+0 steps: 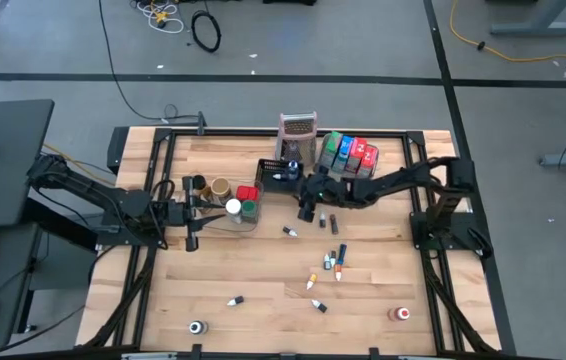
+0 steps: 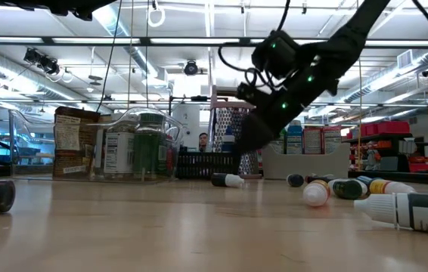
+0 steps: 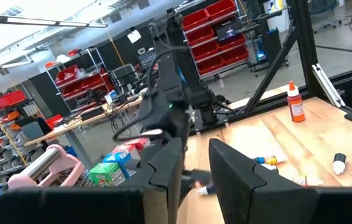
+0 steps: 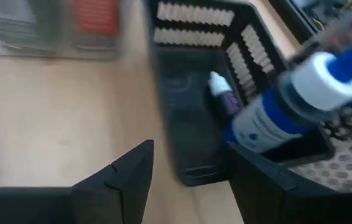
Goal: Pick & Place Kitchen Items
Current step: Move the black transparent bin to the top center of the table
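Note:
My right gripper (image 1: 306, 200) (image 4: 191, 155) hovers open over the black mesh basket (image 1: 275, 174) (image 4: 194, 124). A small dark-blue bottle with a blue cap (image 4: 294, 106) stands upright in the basket, its top above the rim. Another tiny white-capped bottle (image 4: 221, 92) lies on the basket floor. My left gripper (image 1: 195, 212) (image 3: 196, 155) waits at the clear tub (image 1: 225, 208) of jars, its fingers a little apart and holding nothing. Several colour-capped bottles (image 1: 333, 262) lie on the table. My right gripper stands open with the blue-capped bottle's body (image 4: 257, 121) right next to the inner side of one finger; I cannot tell whether they touch. The bottle stands upright on the basket floor.
A silvery box grater (image 1: 298, 135) stands behind the basket, and a grey tray of coloured packets (image 1: 351, 154) sits to its right. Two jars, one white-lidded (image 1: 196, 327) and one red-lidded (image 1: 401, 314), rest near the near edge. Metal frame rails border the table's sides.

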You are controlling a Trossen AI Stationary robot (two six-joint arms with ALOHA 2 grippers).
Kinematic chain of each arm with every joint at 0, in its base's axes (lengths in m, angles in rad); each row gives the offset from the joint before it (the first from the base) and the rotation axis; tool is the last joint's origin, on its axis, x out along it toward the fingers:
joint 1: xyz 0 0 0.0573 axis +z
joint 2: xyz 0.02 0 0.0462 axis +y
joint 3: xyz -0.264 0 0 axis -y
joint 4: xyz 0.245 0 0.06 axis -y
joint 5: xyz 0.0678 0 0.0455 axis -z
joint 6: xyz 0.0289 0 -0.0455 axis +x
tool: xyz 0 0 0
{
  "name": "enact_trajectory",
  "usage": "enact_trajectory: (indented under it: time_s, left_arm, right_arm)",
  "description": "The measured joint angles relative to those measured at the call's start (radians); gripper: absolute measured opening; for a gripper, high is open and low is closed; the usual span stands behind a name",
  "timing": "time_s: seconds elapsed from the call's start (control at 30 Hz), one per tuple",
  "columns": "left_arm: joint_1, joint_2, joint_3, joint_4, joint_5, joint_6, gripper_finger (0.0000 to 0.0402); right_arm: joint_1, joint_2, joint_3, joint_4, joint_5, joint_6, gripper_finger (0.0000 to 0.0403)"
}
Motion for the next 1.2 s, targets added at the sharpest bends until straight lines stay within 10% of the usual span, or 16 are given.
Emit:
enact_trajectory:
  time_s: [0.37,1.2]
  left_arm:
    - [0.000,0.000,0.000,0.000,0.000,0.000,0.0089]
    - [0.000,0.000,0.000,-0.001,0.000,0.000,0.0089]
  right_arm:
    - [-0.040,0.015,0.001,0.010,-0.015,-0.076,0.0194]
    - [-0.040,0.000,0.002,-0.054,-0.080,-0.177,0.0016]
